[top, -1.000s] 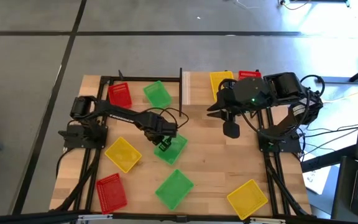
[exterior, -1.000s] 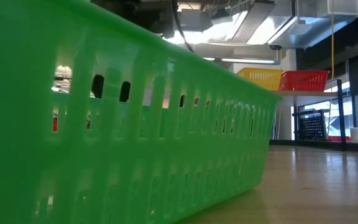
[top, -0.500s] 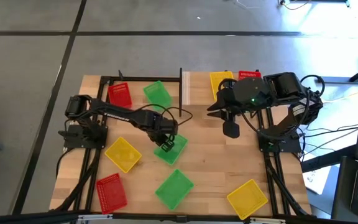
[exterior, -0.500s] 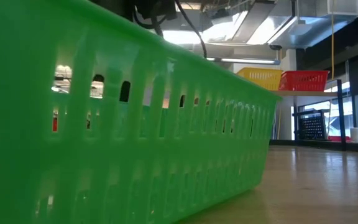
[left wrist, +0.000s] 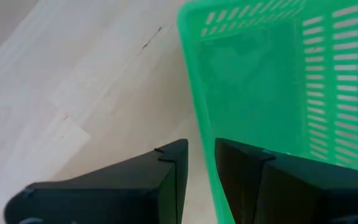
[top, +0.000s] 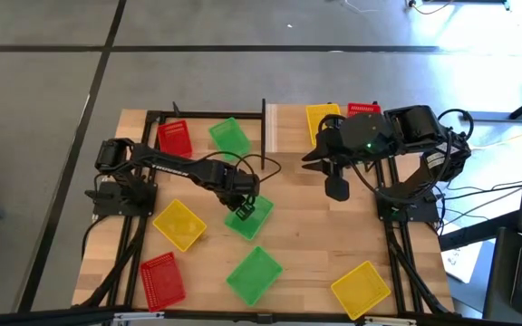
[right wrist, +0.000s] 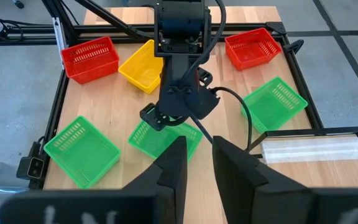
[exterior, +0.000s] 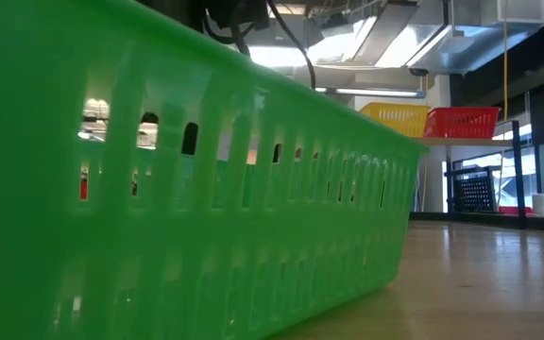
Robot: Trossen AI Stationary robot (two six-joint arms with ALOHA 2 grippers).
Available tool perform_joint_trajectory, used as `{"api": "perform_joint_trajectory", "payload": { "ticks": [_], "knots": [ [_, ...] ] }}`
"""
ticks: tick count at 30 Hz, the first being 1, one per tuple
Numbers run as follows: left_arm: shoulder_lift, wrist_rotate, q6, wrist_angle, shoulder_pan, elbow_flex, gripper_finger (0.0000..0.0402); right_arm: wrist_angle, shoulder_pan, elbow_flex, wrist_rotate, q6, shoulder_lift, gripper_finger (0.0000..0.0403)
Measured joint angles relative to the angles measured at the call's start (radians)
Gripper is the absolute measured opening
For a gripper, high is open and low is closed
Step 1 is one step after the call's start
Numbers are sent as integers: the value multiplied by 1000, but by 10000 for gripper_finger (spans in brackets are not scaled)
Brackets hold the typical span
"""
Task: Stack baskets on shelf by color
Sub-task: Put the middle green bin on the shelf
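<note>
My left gripper [top: 242, 210] is part open over the green basket [top: 254, 219] in the middle of the table, also seen in the right wrist view [right wrist: 166, 138]. My right gripper [top: 336, 188] hovers part open over bare table near the shelf [top: 284, 127], touching nothing. The shelf is a pale board with a dark post, and a yellow basket [top: 321, 120] and a red basket [top: 362, 109] stand on it. Loose on the table lie two red baskets [top: 174, 138] [top: 162, 278], three green baskets [top: 229, 136] [top: 254, 274] and two yellow baskets [top: 178, 224] [top: 361, 286]. My left gripper is at one side wall of the green basket at its rim [left wrist: 205, 134], near a corner. One finger [left wrist: 166, 180] stands outside the wall and the other [left wrist: 260, 180] inside the basket. The fingers come from above, pointing down. The basket is on the table.
The near green basket [exterior: 178, 189] fills most of the low view. Dark frame rails [top: 134, 235] run along the table's left and right sides. There is open tabletop between the green basket under my left gripper and the right gripper, and in front of the shelf.
The left arm swung a little at its base, and its gripper shifted slightly over the green basket toward the table's right. That happened in the first half second. Since then nothing has moved, and the right arm has kept still.
</note>
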Motion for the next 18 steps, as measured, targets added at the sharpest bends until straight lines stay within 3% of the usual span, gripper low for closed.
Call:
{"api": "perform_joint_trajectory", "payload": {
  "ticks": [18],
  "knots": [
    [80,-9,23,51,-8,-1,72,-2,0,0,0,0,0,76]
  ]
}}
